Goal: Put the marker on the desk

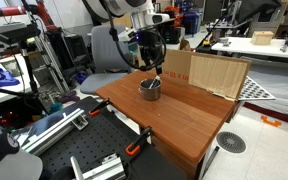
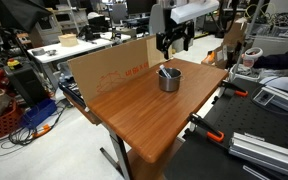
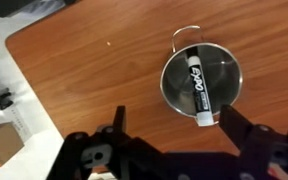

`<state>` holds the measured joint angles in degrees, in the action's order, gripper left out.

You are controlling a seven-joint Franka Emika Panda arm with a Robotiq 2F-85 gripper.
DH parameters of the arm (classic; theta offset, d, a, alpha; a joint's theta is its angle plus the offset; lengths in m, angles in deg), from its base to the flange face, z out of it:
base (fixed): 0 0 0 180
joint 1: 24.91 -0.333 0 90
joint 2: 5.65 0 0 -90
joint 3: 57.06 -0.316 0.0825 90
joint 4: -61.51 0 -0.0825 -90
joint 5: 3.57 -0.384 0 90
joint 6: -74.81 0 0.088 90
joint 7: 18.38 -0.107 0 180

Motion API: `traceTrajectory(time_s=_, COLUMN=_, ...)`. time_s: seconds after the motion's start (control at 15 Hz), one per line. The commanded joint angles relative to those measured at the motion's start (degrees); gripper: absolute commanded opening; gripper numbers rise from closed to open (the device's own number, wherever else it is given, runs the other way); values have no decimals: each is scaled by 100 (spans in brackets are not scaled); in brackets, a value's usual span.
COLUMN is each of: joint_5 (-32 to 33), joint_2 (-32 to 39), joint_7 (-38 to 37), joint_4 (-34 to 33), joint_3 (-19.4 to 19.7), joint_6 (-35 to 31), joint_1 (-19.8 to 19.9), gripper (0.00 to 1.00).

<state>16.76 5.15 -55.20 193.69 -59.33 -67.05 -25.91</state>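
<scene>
The marker (image 3: 197, 87) is a slim black stick with a white end. It leans inside the metal cup (image 3: 223, 66), with its pale end over the cup's near rim. The cup (image 1: 150, 89) stands on the reddish-brown desk (image 1: 184, 115) and shows in both exterior views (image 2: 169, 79). My gripper (image 3: 174, 118) is open and empty. It hangs above the desk beside the cup, with the marker's pale end near my right finger. In an exterior view the gripper (image 1: 149, 52) sits well above the cup. The marker shows as a thin stick in the cup (image 2: 165, 71).
A cardboard box (image 1: 206, 72) stands along the desk's far edge behind the cup and also shows in an exterior view (image 2: 109, 68). The desk's edge (image 3: 29, 85) runs at the left of the wrist view, with floor beyond. Metal rails and clamps (image 2: 246, 140) lie beside the desk.
</scene>
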Motion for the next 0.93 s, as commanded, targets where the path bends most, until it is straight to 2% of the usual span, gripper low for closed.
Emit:
traceTrajectory(time_s=0.0, joint_5=336, joint_2=482, joint_7=-500, joint_4=-462, joint_3=376, joint_6=101, joint_1=-402, gripper=100)
traceTrajectory(time_s=0.6, joint_5=278, joint_2=1322, joint_7=-747, joint_4=-1138, joint_3=771, joint_6=197, joint_1=-1090, gripper=100)
traceTrajectory(time_s=0.67, joint_5=263, joint_2=1370, joint_7=-724, joint_4=-1178, joint_3=794, joint_6=216, joint_1=-1129, gripper=75)
traceTrajectory(time_s=0.73, joint_5=250, joint_2=1410, joint_7=-694, joint_4=-1207, joint_3=816, joint_6=229, joint_1=-1159, gripper=72)
traceTrajectory(time_s=0.87, joint_5=197, joint_2=1456, joint_7=-656, joint_4=-1265, joint_3=844, joint_6=253, joint_1=-1182, gripper=58)
